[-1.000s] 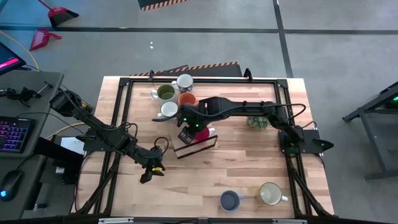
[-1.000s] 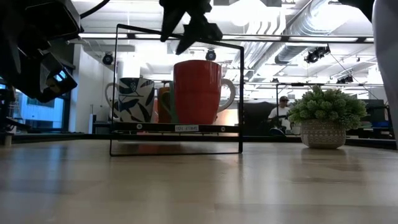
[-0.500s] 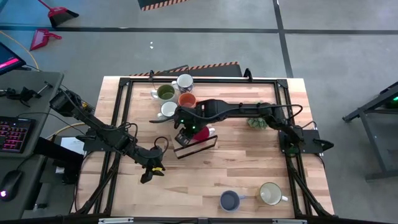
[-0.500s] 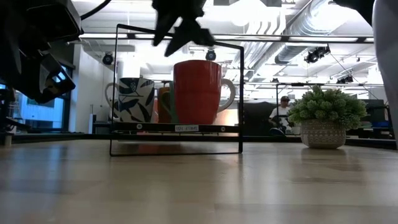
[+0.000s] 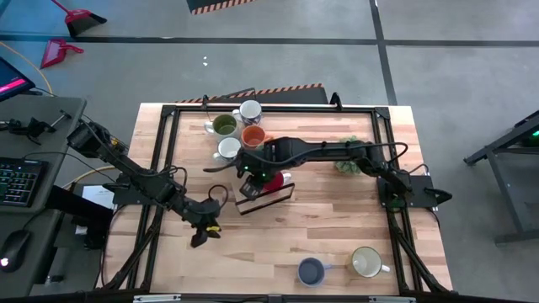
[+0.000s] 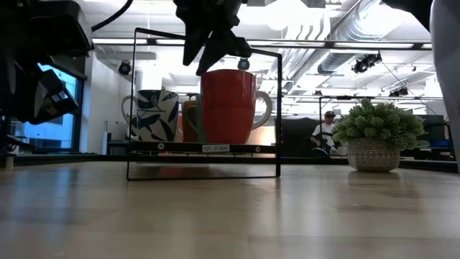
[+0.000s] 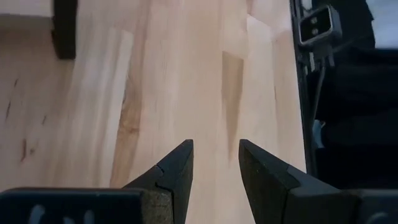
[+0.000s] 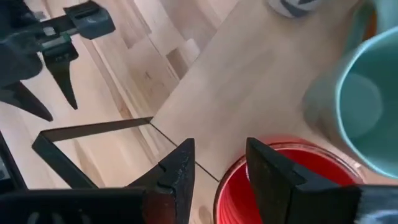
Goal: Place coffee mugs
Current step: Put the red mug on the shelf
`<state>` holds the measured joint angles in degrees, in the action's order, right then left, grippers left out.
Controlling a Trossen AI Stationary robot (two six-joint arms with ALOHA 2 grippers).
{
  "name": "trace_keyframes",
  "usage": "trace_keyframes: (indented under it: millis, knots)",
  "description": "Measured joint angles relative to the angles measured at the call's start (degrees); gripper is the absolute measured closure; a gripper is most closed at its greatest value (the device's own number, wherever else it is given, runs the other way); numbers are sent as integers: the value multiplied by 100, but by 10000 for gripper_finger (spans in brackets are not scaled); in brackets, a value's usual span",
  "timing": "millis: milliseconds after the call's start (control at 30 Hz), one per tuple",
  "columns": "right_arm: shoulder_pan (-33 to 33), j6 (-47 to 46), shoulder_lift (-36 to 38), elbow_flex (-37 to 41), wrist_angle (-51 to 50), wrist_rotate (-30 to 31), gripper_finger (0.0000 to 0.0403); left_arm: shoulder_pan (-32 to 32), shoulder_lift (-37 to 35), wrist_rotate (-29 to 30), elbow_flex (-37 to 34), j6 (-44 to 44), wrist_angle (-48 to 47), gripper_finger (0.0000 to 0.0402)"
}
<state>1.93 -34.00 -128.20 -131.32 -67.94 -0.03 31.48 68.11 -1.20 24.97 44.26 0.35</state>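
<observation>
Right gripper (image 8: 214,171) hovers w/ fingers apart, empty, over red mug (image 6: 227,106) in wire rack (image 6: 203,147). Wrist cam shows teal mug (image 8: 367,102) alongside; left gripper (image 7: 214,165) open nr table edge.

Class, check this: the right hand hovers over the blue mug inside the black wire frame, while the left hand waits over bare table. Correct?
Not quite. The mug under the right hand inside the black wire frame is red, not blue, as the low view shows. The left hand does wait over bare table.
</observation>
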Motion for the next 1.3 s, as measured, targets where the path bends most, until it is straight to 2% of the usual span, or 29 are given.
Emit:
trace_keyframes:
  millis: [67,200,367,467,633,700,800,900,1033,1200,1300]
  knots:
    - [0,43,2,-61,-7,30,281,-4,-1,-114,0,432,-12,284]
    - [0,171,16,-73,205,35,281,64,-1,-793,0,935,19,284]
    - [0,292,16,-73,397,-24,281,77,-217,-1856,-4,489,477,287]
    - [0,217,16,-73,497,-69,281,137,-835,-2324,2,208,549,298]
    - [0,-34,16,-73,555,-92,281,292,-2569,-2705,2,-32,-242,326]
    - [0,-57,16,-73,568,-92,281,408,-3310,-2587,2,-35,-585,337]
    - [-7,-65,16,-73,612,-92,281,673,-4230,-1972,4,-112,-1095,352]
    - [-7,-57,16,-73,603,-92,281,922,-4837,-1363,4,-103,-1790,365]
    - [-15,-50,16,-73,601,-92,281,1194,-5158,-657,1,-297,-2655,377]
    - [-53,-40,16,-73,603,-61,281,1420,-5128,85,0,-1017,-3099,384]
    - [-72,-53,16,-73,612,0,281,1466,-5125,602,-2,-1136,-3493,387]
